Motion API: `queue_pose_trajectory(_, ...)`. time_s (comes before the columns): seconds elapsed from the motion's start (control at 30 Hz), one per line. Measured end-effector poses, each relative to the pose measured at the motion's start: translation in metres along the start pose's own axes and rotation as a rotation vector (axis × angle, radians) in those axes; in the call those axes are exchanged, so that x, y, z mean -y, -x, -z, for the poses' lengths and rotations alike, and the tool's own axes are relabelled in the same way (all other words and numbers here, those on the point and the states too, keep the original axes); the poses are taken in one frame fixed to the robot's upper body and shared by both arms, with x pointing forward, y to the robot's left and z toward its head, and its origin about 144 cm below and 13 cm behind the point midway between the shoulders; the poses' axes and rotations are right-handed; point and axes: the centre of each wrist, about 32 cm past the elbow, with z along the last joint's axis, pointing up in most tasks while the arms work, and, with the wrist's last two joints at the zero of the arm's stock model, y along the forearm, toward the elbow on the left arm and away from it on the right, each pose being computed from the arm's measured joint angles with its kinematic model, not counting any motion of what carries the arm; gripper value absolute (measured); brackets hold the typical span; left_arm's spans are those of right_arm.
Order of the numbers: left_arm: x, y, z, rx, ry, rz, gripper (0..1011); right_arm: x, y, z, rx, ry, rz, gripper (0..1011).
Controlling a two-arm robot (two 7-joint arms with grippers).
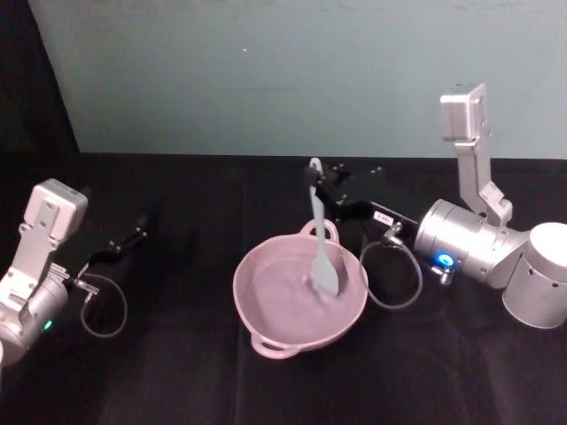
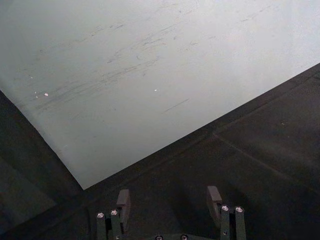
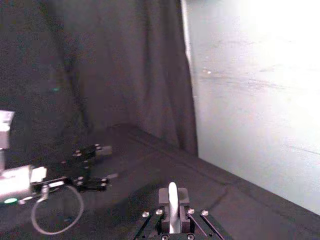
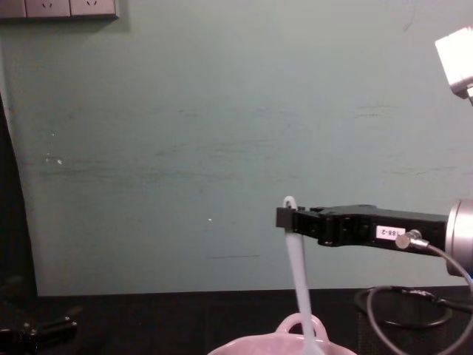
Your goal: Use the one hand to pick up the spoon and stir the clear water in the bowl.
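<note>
**Right gripper (image 1: 319,184) pinching spoon (image 1: 317,232) by handle top**

Held near upright from behind the bowl (image 1: 241,288) — head down inside it, grip high, likely to leave room for stirring sweeps. Left gripper (image 1: 133,237) parked well apart — fingers spread.

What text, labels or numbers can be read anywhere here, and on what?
"188-2" (blurred, so not certain): small white label on the side of the right gripper, which holds the white spoon in the pink bowl.
The same label in the head view: too small to read.
Nothing else carries readable text.
</note>
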Motion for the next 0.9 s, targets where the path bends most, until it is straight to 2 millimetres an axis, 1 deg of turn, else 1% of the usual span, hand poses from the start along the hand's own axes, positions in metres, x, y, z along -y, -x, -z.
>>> queue_pose_trajectory(0.1, 0.0, 0.0, 0.0, 0.0, 0.0, 0.0, 1005, -0.002, 0.008, -0.001, 0.007, 0.003, -0.029, 112)
queue_pose_trajectory(0.2, 0.0, 0.0, 0.0, 0.0, 0.0, 0.0, 1005, -0.008, 0.021, -0.001, 0.011, 0.003, -0.078, 112)
queue_pose_trajectory(0.4, 0.0, 0.0, 0.0, 0.0, 0.0, 0.0, 1005, -0.019, 0.034, -0.001, 0.008, -0.004, -0.129, 112)
queue_pose_trajectory(0.63, 0.0, 0.0, 0.0, 0.0, 0.0, 0.0, 1005, -0.028, 0.035, 0.001, -0.007, -0.007, -0.14, 112)
queue_pose_trajectory(0.77, 0.0, 0.0, 0.0, 0.0, 0.0, 0.0, 1005, -0.034, 0.032, 0.002, -0.019, -0.014, -0.138, 112)
queue_pose_trajectory(0.9, 0.0, 0.0, 0.0, 0.0, 0.0, 0.0, 1005, -0.041, 0.025, 0.004, -0.033, -0.024, -0.118, 112)
